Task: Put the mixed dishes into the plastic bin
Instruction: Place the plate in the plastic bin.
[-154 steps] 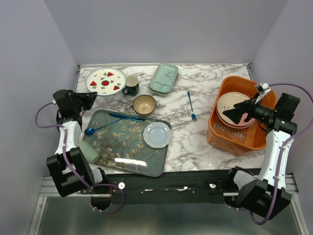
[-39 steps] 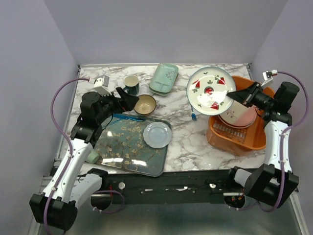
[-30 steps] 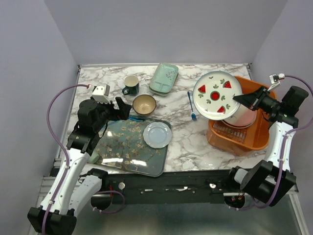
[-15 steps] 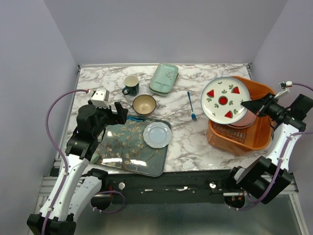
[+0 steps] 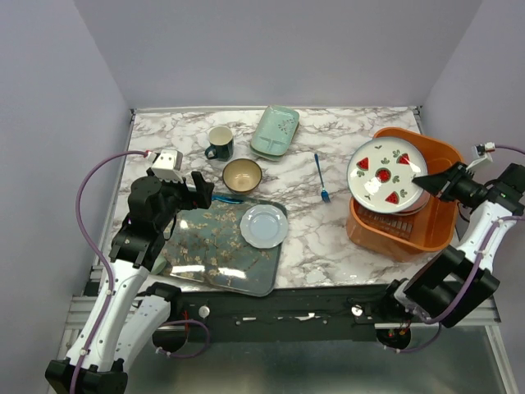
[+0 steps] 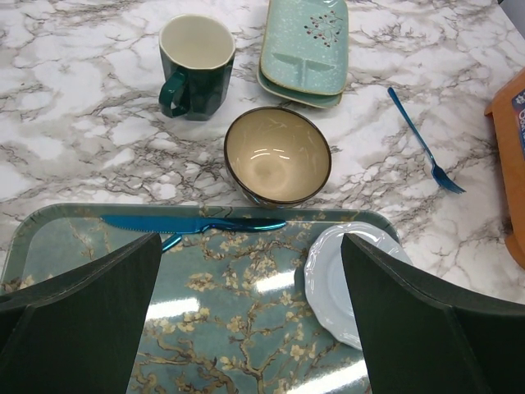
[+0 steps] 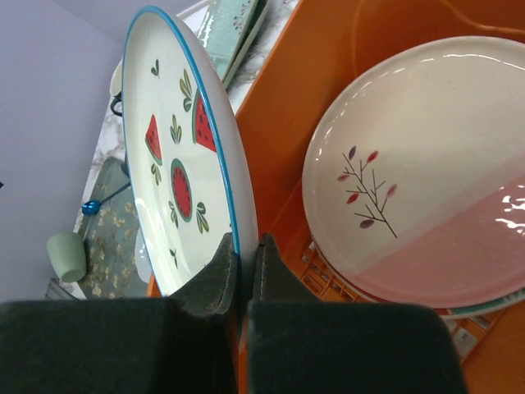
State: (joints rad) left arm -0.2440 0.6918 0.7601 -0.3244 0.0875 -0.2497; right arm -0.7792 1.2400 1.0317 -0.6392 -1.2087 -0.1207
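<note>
Overhead, pink plate (image 7: 426, 164) mostly hidden; right tool (image 7: 244, 250) grips watermelon plate (image 5: 385, 174), left tool (image 6: 250, 246) wide.

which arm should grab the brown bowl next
Left. The left pincer is open and hovers high over the tray, short of the round brown bowl, which sits straight ahead in its wrist view. The right pincer is shut on the white plate with red wedges over the orange plastic bin.

Bright, even overhead light, soft short shadows. White glare streaks the floral tray (image 6: 230, 328) toward six o'clock of the left wrist view; focus is sharp.
</note>
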